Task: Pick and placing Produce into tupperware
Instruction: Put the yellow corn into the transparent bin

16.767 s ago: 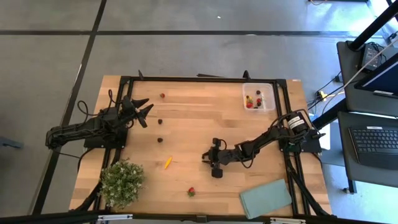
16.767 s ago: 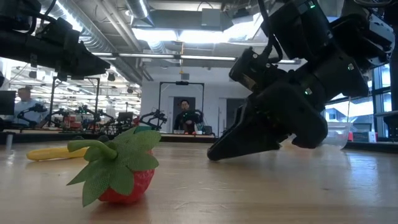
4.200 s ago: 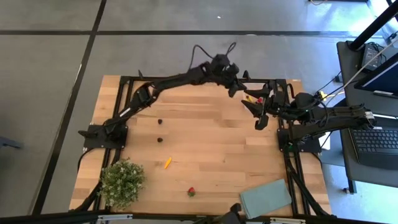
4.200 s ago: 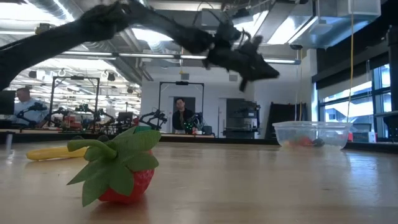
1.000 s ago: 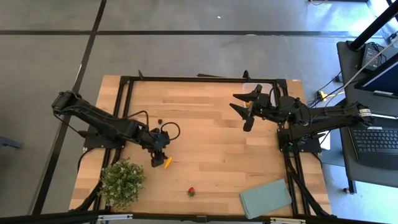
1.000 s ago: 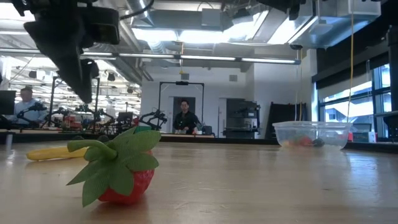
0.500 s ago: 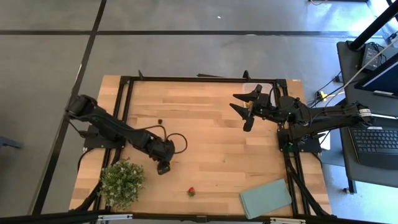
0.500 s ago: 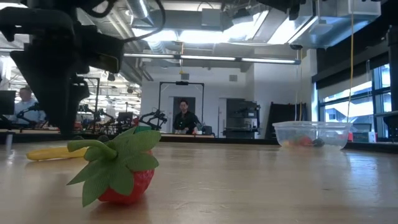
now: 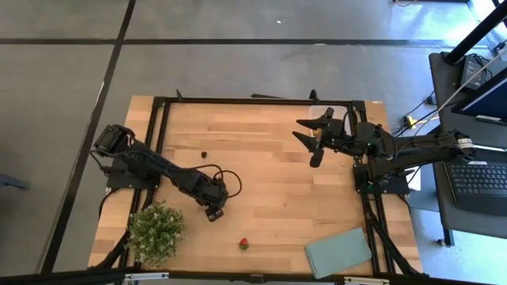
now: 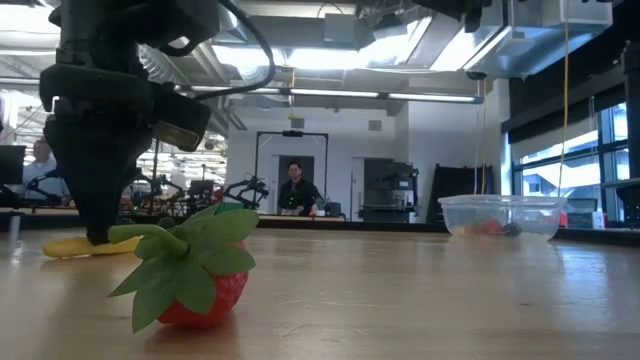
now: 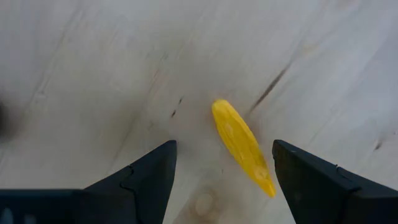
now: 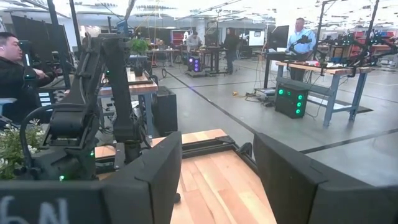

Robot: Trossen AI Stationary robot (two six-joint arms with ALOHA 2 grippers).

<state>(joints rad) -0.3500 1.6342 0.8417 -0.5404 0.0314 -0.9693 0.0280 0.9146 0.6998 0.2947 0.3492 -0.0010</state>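
A yellow sliver of produce (image 11: 241, 147) lies flat on the wooden table, slantwise between the fingers of my left gripper (image 11: 224, 149). That gripper is open and points down at it, low over the table's near left part (image 9: 214, 210). One end of the sliver lies close to one finger (image 11: 311, 180). A red strawberry (image 9: 243, 245) lies near the front edge, and a dark berry (image 9: 203, 154) farther back. The clear tupperware (image 10: 500, 215) stands on the table with produce inside. My right gripper (image 9: 311, 136) waits open, raised, at the far right.
A bushy green plant (image 9: 154, 232) stands at the near left corner, close to my left arm. A flat grey-green rectangle (image 9: 339, 252) lies at the near right. The table's middle is bare wood (image 9: 269, 190). People stand in the room behind (image 10: 297, 190).
My left gripper has come down toward the table and a little toward its right edge, tipping from about level to point down, and now covers the yellow sliver in the high view. The sliver has stayed where it lay. My right arm has risen and moved toward the far edge.
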